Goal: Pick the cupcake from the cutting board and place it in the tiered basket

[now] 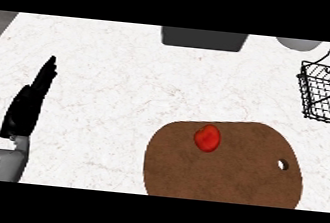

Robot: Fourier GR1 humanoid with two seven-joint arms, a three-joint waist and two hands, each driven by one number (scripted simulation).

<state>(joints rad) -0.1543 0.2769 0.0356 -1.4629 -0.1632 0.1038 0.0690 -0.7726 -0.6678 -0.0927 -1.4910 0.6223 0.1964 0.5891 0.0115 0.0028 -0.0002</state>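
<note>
Cupcake (pixel 207 137) near board (pixel 220 181) edge, basket (pixel 324 101) at right edge

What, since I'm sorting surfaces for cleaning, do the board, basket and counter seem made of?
Board: probably wood, matte; it is brown with faint mottled grain and has a hole near one edge. Basket: likely metal wire with a black coating; thin dark rods form an open grid. Counter: looks like marble or similar stone, smooth; it is white with fine pale veins, though laminate cannot be ruled out.

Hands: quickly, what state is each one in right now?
Left hand: open, fingers straight, holding nothing.
Right hand: not in view.
</note>
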